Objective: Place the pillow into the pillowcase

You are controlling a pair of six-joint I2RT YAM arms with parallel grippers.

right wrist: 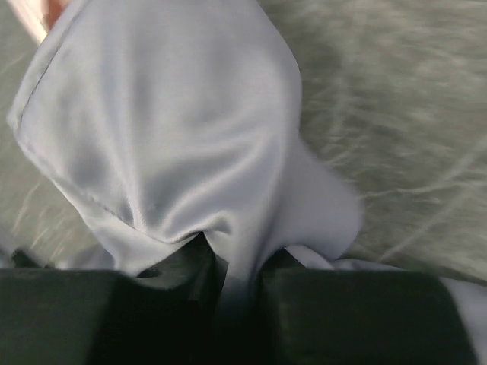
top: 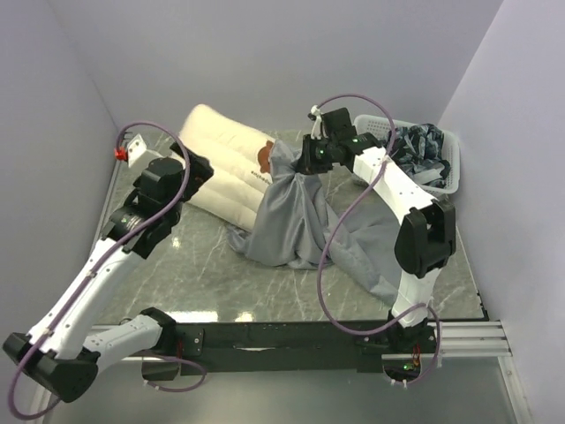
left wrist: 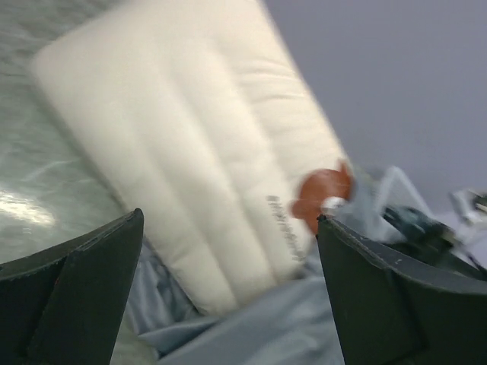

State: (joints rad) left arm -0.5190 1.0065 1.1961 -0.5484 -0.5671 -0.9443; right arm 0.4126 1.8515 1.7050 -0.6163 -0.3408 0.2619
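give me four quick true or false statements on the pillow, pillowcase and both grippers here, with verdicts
1. The right gripper is shut on the plain grey fabric pillowcase. True.
2. The left gripper is clamped on the cream rectangular soft pillow. False: its jaws stand open and hold nothing.
3. The pillow is fully inside the pillowcase. False: most of it lies uncovered on the table.
4. A white plastic basket holding dark patterned cloth stands at the far right. True.

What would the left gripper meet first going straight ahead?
Most likely the pillow: the open left gripper points at it, near the end beside the pillowcase, though depth is unclear.
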